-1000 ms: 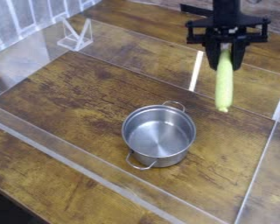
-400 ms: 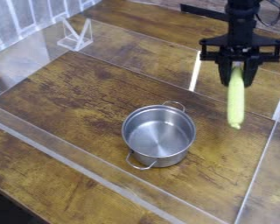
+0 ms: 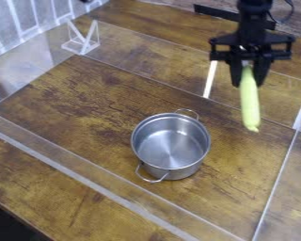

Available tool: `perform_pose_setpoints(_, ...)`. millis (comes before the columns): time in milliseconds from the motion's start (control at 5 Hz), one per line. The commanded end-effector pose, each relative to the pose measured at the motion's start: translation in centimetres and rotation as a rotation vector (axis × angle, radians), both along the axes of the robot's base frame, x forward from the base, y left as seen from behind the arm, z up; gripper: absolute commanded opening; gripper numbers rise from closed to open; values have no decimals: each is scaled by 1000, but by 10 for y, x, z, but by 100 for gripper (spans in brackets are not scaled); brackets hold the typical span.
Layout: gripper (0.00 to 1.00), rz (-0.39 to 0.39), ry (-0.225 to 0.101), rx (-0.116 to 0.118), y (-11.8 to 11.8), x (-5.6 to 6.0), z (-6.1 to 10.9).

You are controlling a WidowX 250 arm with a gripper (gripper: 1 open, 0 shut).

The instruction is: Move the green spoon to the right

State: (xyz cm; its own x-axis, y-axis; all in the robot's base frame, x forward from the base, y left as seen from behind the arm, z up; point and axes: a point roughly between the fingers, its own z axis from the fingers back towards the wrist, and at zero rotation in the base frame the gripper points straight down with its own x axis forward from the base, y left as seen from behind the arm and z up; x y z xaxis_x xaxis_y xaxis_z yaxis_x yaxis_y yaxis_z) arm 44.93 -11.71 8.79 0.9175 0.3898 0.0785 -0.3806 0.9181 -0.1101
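Note:
The green spoon (image 3: 248, 102) hangs almost upright at the right side of the wooden table, yellow-green handle pointing down, its lower end close to the tabletop. My gripper (image 3: 248, 72) points straight down and is shut on the spoon's upper end. The black fingers hide the top of the spoon, so I cannot make out its metal bowl. The spoon is to the upper right of the steel pot and apart from it.
A round steel pot (image 3: 172, 143) with two side handles stands empty at the table's middle. Clear acrylic walls (image 3: 277, 193) border the work area, one just right of the spoon. A white stand (image 3: 80, 38) sits at the back left.
My gripper has shifted a little to the right with the spoon still held in it, and the wrist has rolled slightly. The pot has not moved.

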Motion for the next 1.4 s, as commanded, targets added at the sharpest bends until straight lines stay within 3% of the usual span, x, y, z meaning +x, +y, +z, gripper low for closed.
perform_pose_setpoints(0, 0, 43, -84, -3, -4, 3, 31)
perform_pose_setpoints(600, 0, 290, -52, -4, 24, 13, 32)
perform_pose_setpoints(800, 0, 348, -49, 1, 23, 13, 29)
perform_pose_setpoints(1200, 0, 383, -34, -1, 2, 10, 28)
